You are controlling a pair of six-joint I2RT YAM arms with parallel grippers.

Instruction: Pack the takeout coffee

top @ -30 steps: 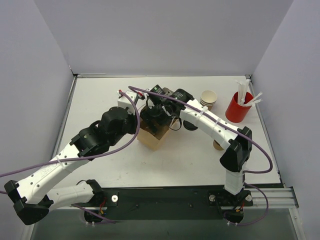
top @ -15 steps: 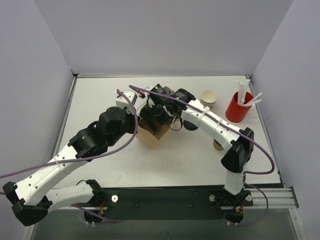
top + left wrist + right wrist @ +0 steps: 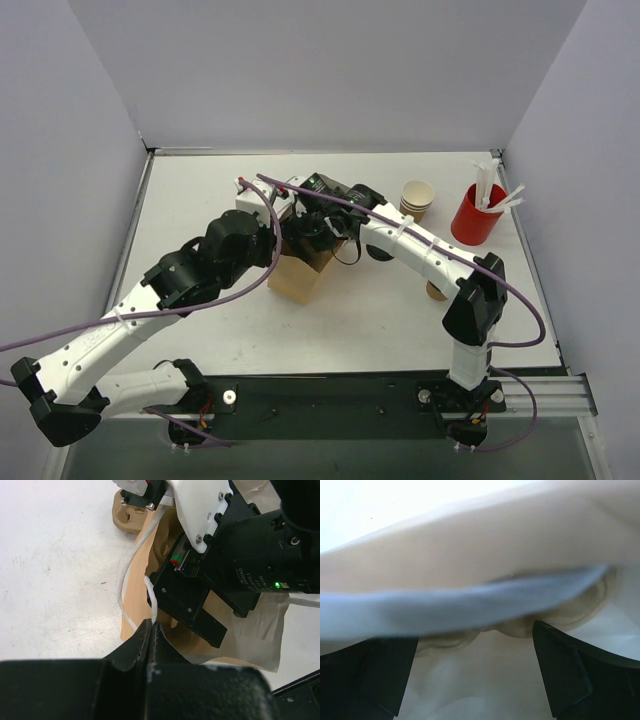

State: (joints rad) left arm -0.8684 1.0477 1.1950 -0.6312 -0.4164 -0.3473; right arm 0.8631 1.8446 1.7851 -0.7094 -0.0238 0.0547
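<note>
A brown paper bag [image 3: 298, 277] stands mid-table. My left gripper [image 3: 151, 626] is shut on its white twine handle [image 3: 149, 587], at the bag's upper left edge [image 3: 284, 218]. My right gripper [image 3: 312, 232] hangs over the bag's mouth, and its black fingers [image 3: 212, 627] reach down into the opening. In the right wrist view the right gripper [image 3: 475, 635] stands wide open with only pale paper between the fingers. The takeout coffee is not clearly visible. A blurred pale rounded shape [image 3: 570, 611] lies inside the bag, and I cannot tell what it is.
A stack of kraft cups [image 3: 417, 197] and a red cup of white sticks [image 3: 477, 215] stand at the back right. A black lid [image 3: 380, 252] lies under the right forearm. A small tan thing [image 3: 436, 291] sits near the right elbow. A tan moulded piece [image 3: 127, 517] lies beyond the bag.
The right gripper has shifted slightly toward the front over the bag. The bag has slid a little toward the near left, with the left gripper still shut on its handle.
</note>
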